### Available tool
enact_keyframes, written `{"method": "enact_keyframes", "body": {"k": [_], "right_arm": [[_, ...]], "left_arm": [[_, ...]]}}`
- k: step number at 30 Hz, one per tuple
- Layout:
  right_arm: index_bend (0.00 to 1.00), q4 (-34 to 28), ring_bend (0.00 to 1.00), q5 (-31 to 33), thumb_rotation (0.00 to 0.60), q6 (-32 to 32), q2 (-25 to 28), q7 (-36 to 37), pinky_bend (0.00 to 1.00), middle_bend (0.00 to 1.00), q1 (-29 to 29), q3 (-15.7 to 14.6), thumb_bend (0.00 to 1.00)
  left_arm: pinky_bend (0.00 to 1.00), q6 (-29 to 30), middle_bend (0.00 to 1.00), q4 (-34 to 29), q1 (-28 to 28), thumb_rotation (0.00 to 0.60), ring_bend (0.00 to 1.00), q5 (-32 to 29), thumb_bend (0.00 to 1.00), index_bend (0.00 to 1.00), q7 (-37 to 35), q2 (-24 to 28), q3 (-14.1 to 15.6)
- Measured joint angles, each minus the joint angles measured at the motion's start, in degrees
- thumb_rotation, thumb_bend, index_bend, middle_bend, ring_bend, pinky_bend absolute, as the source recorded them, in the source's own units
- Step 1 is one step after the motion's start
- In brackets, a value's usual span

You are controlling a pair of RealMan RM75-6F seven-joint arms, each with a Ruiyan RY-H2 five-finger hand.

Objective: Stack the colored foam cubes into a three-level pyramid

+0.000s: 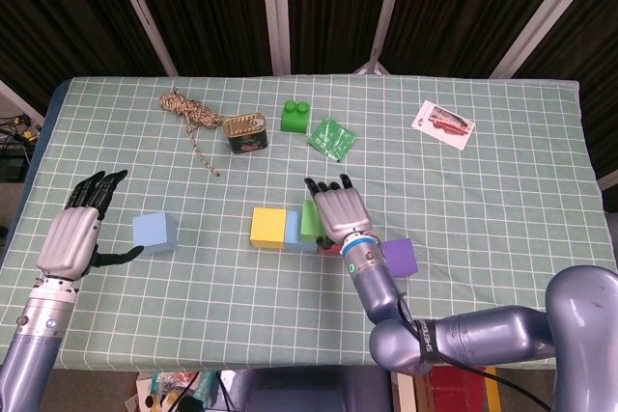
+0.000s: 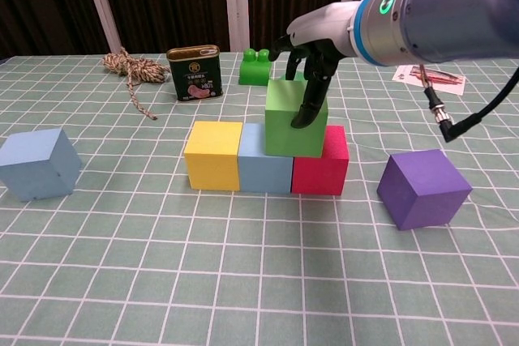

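Green foam cube point(image 2: 295, 117) — square-edged, matte — under the right hand point(image 2: 312, 58).

Robot hand point(image 2: 312, 79) touching green cube point(image 2: 295, 117), atop blue cube point(image 2: 265, 163) and red cube point(image 2: 320, 161)

one cube point(image 2: 296, 116) atop a three-cube row point(image 2: 266, 168)

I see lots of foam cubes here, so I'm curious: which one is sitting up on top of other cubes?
The green cube. It rests on the blue cube and red cube of the row, under the right hand; every other cube sits on the table.
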Motion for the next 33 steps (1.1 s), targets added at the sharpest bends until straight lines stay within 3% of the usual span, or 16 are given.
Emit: {"method": "enact_keyframes", "body": {"k": [8,19,33], "right_arm": [[0.0,-0.98,0.04,0.61,0.6,-0.63,0.36,-0.34,0.0,0.0,0.22,-0.09,0.25],[0.0,-3.16,0.0,-0.36,0.6,0.69,1.97,-0.21,0.0,0.0,-0.29,-0.51,0.24],[0.0,-14.07,0.0,-4.37,0.6,2.83,12.13,2.42,0.0,0.0,-6.38,-3.7,0.24]], "left_arm": [[0.03,0.04,0.09,-0.02,0.01,0.6,0.01,0.04,0.06,0.04,-0.07,0.06,-0.03],[0.03,0.22,0.09,-0.07,0.09,0.6,0.01,0.35,0.06,0.04,-0.18,0.17,-0.01],[0.03,0.93,0.09,-0.74,0.33,0.6,0.01,1.76,0.06,0.04,0.96,0.14,0.44]]}}
